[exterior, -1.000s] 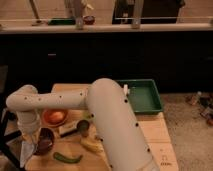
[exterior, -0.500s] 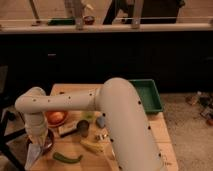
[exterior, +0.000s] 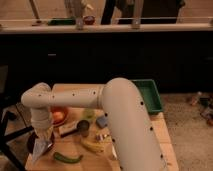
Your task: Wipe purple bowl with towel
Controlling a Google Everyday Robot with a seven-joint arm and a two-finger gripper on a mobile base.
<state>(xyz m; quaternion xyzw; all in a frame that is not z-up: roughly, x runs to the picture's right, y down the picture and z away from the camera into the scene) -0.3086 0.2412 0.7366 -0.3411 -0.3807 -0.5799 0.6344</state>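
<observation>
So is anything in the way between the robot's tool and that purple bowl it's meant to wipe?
Nothing visible blocks it. The tool hangs directly over the purple bowl at the table's front left corner, with only the towel it carries draped between them.

White arm (exterior: 95,97) bends left and down; gripper (exterior: 42,141) points downward at table's left edge.

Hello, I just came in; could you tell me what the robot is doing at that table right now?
The robot's white arm reaches across the wooden table to its near-left corner, where the gripper is down over the dark purple bowl with a pale towel hanging at it. It appears to be wiping the bowl. Beside it sit an orange bowl, a dark cup, a yellow banana and a green pepper; a green tray sits at the far-right.
</observation>
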